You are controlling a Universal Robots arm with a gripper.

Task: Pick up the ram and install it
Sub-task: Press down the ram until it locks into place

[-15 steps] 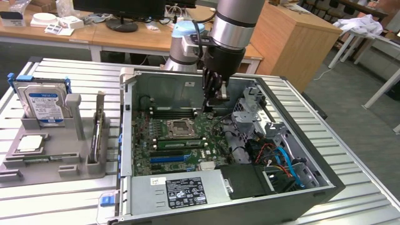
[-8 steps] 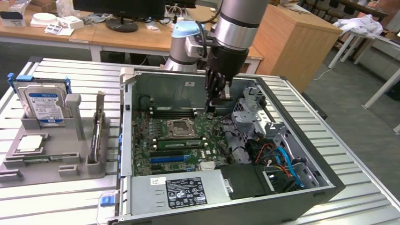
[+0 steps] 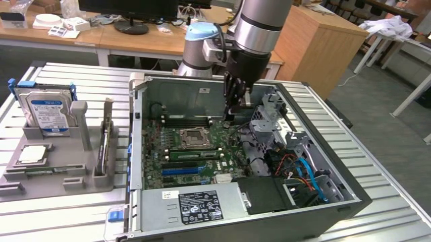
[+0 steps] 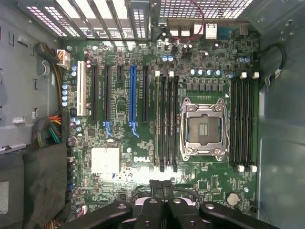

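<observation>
**Ann:** Claw [image 3: 232, 115] [image 4: 162, 185]?

**Ben:** Pinched shut, with nothing between the fingers. At the end of the big arm [image 3: 259, 25], hanging inside the open computer case [image 3: 350, 201], up above the green board [image 3: 158, 151] [image 4: 224, 183].

**Ann:** Where over the board?

**Ben:** In the exterior view, at 1 o'clock from the open chip socket [image 3: 195, 136] [image 4: 204, 126]. Close to the far wall of the case.

**Ann:** And the ram [image 3: 192, 154] [image 4: 157, 119]?

**Ben:** Long green stick, standing in a slot on the board. Just beside the socket, at 6 o'clock from it in the exterior view. Black slots right next to it. Apart from the claw, not touching.

**Ann:** Any more sticks?

**Ben:** Maybe one. Thin stick [image 3: 104, 141] standing on its edge in the gray tray [image 3: 74, 161], on the tray's 3 o'clock side. Too thin to tell what kind.

**Ann:** Tray where?

**Ben:** On the metal counter [image 3: 60, 217], at 9 o'clock from the case. Hard drive [image 3: 46, 108] with a blue label standing at the tray's 11 o'clock corner. Square silver chip [image 3: 34, 154] lying flat at 8 o'clock.
</observation>
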